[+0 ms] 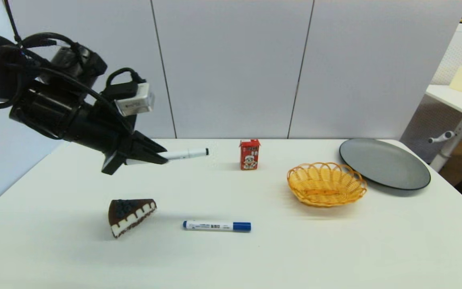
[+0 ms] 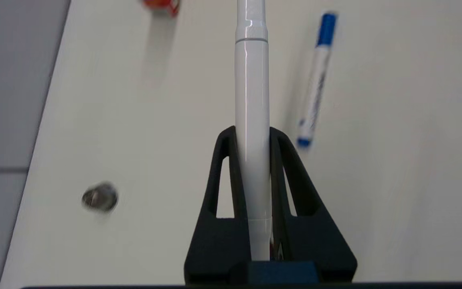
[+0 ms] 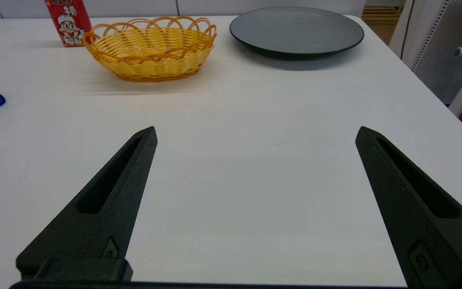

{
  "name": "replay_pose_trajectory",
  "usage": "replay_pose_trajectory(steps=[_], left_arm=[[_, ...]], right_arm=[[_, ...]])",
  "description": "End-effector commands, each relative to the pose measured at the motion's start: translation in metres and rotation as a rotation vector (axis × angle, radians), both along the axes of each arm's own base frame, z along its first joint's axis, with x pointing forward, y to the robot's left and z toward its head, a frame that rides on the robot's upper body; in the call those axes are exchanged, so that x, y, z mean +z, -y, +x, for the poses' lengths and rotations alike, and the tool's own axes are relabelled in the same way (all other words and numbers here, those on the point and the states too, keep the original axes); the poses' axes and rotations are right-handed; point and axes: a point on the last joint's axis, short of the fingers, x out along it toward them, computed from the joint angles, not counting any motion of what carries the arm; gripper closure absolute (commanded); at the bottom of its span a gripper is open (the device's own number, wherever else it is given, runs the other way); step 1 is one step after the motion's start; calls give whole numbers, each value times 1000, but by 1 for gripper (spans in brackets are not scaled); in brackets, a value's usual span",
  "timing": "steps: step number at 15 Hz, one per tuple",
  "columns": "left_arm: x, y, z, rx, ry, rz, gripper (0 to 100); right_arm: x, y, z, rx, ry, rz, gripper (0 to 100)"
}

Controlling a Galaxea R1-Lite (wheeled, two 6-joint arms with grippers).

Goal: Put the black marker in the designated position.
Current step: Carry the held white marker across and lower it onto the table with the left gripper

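Now black marker [image 1: 187, 153] in L gripper [image 1: 163, 156]

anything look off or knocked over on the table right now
Nothing stands out. The left gripper holds the black marker level above the table; the milk carton stands upright, and the basket and plate sit flat.

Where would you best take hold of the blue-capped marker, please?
Grip the blue-capped marker mid-barrel on the label, coming from straight above with fingers across its width. It lies flat on the table, lengthwise left to right, with open space around it. The right gripper is open and idle.
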Motion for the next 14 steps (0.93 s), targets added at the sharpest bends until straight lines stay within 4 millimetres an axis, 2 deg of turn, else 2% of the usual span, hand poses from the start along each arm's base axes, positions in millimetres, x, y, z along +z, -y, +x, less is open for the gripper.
replay_pose_trajectory(steps=[1, 9, 11, 14], left_arm=[[2, 83, -19, -76, -9, 7, 100], [-45, 231, -24, -51, -60, -119, 100], [-49, 256, -29, -63, -58, -132, 100], [-61, 278, -37, -100, -71, -128, 100]], right_arm=[[0, 0, 0, 1, -1, 0, 0], [0, 0, 0, 1, -1, 0, 0], [0, 0, 0, 1, -1, 0, 0], [0, 0, 0, 1, -1, 0, 0]])
